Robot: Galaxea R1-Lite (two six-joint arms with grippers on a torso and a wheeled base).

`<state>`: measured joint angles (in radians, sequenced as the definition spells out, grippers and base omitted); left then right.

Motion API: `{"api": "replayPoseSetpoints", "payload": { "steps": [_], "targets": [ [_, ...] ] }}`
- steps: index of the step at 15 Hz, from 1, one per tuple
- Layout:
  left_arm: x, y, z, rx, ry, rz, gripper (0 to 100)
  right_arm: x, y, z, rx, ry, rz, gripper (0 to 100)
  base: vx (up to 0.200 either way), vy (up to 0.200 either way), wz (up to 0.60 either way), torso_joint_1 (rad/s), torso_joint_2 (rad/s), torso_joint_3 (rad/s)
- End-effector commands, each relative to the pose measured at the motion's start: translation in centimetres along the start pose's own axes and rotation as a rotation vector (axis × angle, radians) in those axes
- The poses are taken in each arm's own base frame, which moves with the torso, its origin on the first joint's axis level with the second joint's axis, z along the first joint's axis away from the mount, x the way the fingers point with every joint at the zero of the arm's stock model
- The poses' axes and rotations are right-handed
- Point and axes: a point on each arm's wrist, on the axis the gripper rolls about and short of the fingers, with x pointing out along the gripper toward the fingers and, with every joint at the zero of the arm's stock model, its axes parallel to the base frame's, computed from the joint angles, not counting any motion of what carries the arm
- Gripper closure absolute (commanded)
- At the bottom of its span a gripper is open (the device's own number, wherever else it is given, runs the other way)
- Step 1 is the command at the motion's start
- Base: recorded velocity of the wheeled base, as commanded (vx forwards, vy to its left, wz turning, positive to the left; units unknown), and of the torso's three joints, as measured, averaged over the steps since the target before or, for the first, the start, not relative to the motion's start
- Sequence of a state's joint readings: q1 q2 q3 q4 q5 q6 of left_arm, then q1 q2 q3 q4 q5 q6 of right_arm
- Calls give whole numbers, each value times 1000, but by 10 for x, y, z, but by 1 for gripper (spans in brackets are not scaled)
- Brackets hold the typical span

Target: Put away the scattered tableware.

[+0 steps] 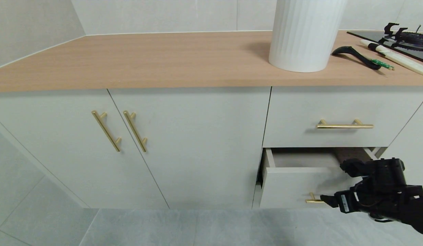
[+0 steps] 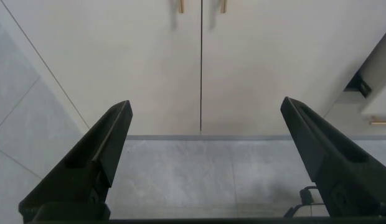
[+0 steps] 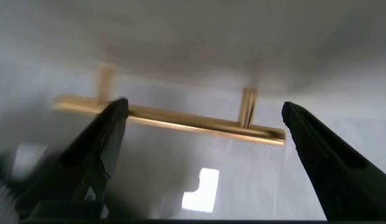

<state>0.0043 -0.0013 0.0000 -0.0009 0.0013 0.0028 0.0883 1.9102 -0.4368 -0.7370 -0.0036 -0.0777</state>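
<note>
The left and middle of the bench (image 1: 129,61) give open passage. On the right a tall white ribbed container (image 1: 305,34) blocks the way. A black utensil (image 1: 360,55), a knife (image 1: 397,58) and the hob (image 1: 406,39) crowd the far right corner. The lower drawer (image 1: 293,186) stands part open, its gap narrow under the shut upper drawer (image 1: 327,114). The right gripper (image 3: 202,106) sits before it, jaws spread either side of the handle (image 3: 180,121).

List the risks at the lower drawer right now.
1. The right pincer stands open astride the drawer handle, not clamped; a pull may slip off the bar.
2. The lower drawer is only partly open beneath the shut upper drawer, so the black spoon and white knife on the counter may catch going in.
</note>
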Motion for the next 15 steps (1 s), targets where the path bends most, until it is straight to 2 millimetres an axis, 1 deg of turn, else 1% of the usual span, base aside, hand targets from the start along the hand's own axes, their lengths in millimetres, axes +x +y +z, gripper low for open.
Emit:
{"api": "replayPoseSetpoints", "payload": {
  "steps": [1, 3, 4, 6, 8, 11, 13, 14, 15],
  "targets": [
    [0, 0, 1, 0, -1, 1, 0, -86, 0, 40, -11, -134, 57, 0, 0, 0, 0, 0, 0, 0],
    [0, 0, 0, 0, 1, 1, 0, -129, 6, 51, -32, -173, 92, 0, 0, 0, 0, 0, 0, 0],
    [0, 0, 0, 0, 1, 1, 0, -140, 10, 53, -44, -198, 107, 0, 0, 0, 0, 0, 0, 0],
    [0, 0, 0, 0, 1, 1, 0, -146, 16, 54, -58, -220, 121, 0, 0, 0, 0, 0, 0, 0],
    [0, 0, 0, 0, 1, 1, 0, -138, 17, 53, -58, -192, 120, 0, 0, 0, 0, 0, 0, 0],
    [0, 0, 0, 0, 1, 1, 0, -114, 19, 54, -39, -158, 119, 0, 0, 0, 0, 0, 0, 0],
    [0, 0, 0, 0, 1, 1, 0, -95, 20, 54, -6, -142, 70, 0, 0, 0, 0, 0, 0, 0],
    [0, 0, 0, 0, 1, 1, 0, -87, 22, 53, -8, -134, 59, 0, 0, 0, 0, 0, 0, 0],
    [0, 0, 0, 0, 1, 1, 0, -85, 25, 52, -12, -136, 60, 0, 0, 0, 0, 0, 0, 0]
  ]
}}
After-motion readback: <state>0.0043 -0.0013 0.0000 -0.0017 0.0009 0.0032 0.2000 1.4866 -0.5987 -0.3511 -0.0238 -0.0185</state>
